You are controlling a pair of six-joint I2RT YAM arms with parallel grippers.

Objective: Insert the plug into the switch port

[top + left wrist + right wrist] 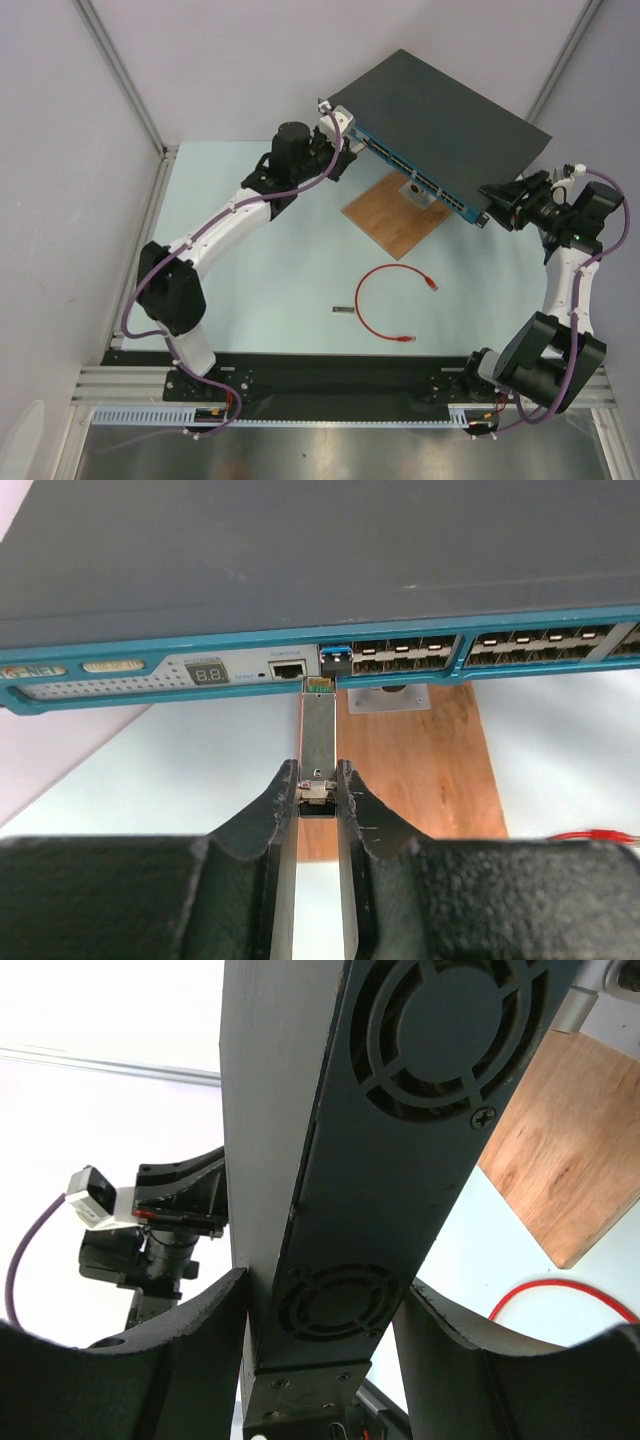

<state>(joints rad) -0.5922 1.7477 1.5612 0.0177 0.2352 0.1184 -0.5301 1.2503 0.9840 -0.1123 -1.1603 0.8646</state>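
Two grippers sit above the table (260, 290): the left gripper (318, 782) pinches the plug, a grey metal module (318, 725), close to a switch port (400, 652), the right gripper (320, 1310) clamps the end of the switch (300, 1110), so inserting the plug likely comes next.

Two arms of white links and bulky black joint housings – left arm (215, 235), right arm (560, 290) – thin purple cables (128, 300) looping alongside each, black bases at six o'clock, left gripper (318, 775) with matte, grainy black fingers (250, 845), right gripper (320, 1340) with smoother black ones.
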